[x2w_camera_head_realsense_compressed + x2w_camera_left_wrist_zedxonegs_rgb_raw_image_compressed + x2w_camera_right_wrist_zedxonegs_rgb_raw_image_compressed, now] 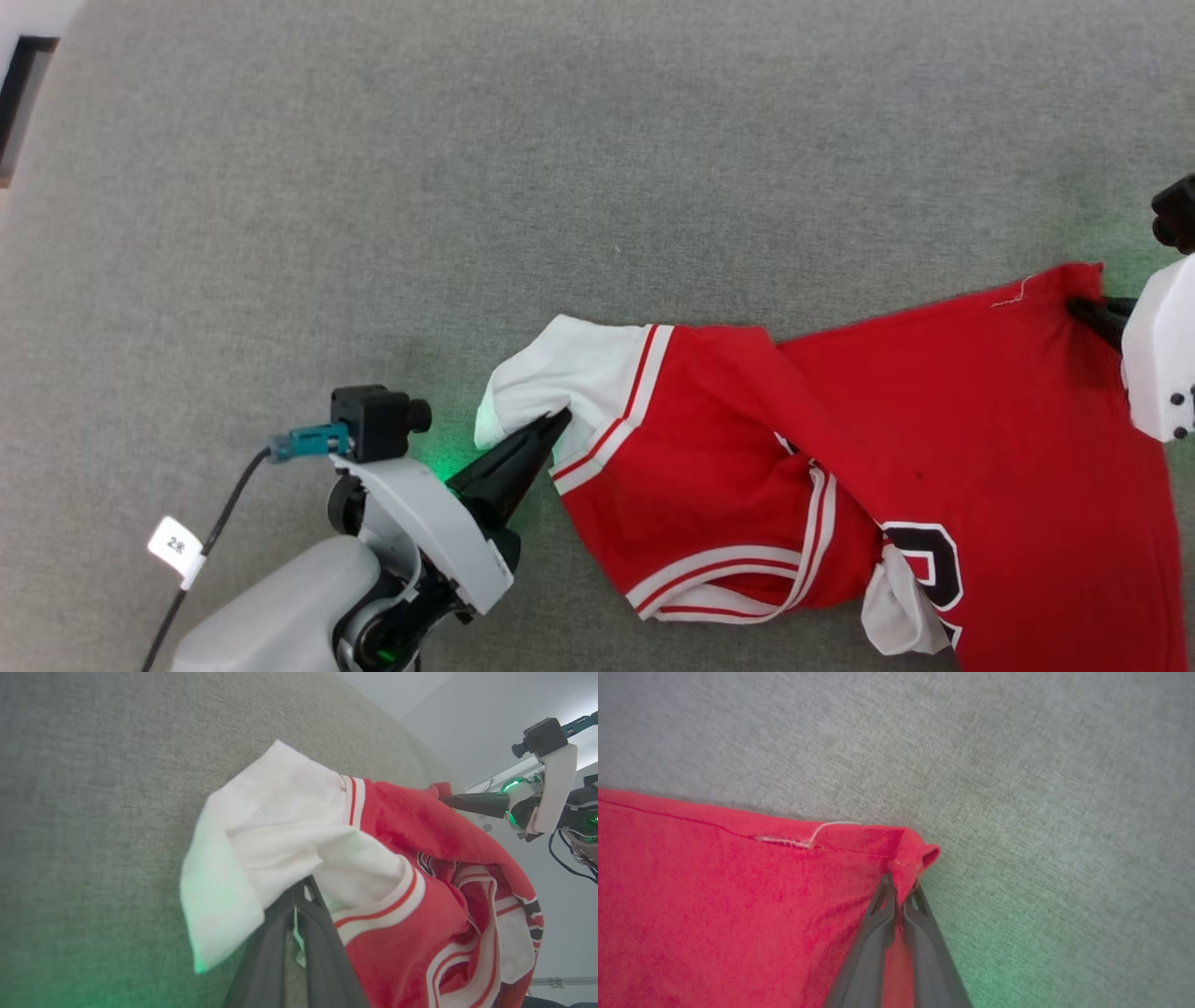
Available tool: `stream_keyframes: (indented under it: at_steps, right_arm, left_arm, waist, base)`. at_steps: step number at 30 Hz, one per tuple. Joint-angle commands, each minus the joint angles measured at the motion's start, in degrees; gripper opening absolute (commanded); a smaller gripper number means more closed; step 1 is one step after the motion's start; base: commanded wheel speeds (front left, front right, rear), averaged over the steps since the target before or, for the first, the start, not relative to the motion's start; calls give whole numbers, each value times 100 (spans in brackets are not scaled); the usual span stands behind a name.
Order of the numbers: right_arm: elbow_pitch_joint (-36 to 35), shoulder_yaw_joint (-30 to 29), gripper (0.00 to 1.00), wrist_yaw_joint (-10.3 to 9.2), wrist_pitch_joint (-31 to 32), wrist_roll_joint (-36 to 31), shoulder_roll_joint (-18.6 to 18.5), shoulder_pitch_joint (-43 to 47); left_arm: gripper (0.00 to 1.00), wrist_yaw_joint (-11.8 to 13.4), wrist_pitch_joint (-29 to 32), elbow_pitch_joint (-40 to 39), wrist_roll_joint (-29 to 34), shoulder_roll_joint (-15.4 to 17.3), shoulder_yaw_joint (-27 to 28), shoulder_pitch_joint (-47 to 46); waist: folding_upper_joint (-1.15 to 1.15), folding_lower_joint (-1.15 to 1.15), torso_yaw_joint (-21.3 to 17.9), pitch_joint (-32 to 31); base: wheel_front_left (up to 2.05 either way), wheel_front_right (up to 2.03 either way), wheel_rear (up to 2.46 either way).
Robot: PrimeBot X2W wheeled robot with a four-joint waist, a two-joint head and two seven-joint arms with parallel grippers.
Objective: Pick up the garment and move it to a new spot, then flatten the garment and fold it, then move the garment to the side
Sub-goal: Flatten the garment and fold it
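Head view: red shirt [934,411] lies crumpled on the grey surface [560,140]; my left gripper [561,417] is clamped on its white sleeve, my right gripper [1075,304] on a hem corner, likely to stretch it flat

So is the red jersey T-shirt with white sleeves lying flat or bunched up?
Bunched. The red jersey T-shirt is twisted and folded over itself, its number partly hidden, held by the left gripper and right gripper.
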Motion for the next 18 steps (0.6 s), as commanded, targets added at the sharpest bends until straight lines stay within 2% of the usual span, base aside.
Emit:
stream_keyframes:
  at_steps: [1,6,11,18]
  right_arm:
    - [133,77,0,0,-166,120,101,-27]
    - [451,-154,0,0,-720,301,240,-560]
    - [1067,-587,0,-1,-1227,51,522,-1540]
    - [2380,-1559,0,-2,-2109,-754,1120,-3616]
  left_arm:
    - [0,-35,-5,47,-24,-13,6,-54]
    - [0,-34,45,122,-103,-19,241,-602]
    - [0,48,141,430,-173,-136,768,-1780]
    - [0,404,183,1749,-555,-501,1821,-4052]
  waist:
    - [0,0,-57,-68]
    - [0,0,-163,-208]
    - [0,0,-306,-174]
    - [0,0,-534,170]
  base:
    - [0,0,0]
    - [0,0,0]
    - [0,0,0]
    - [0,0,0]
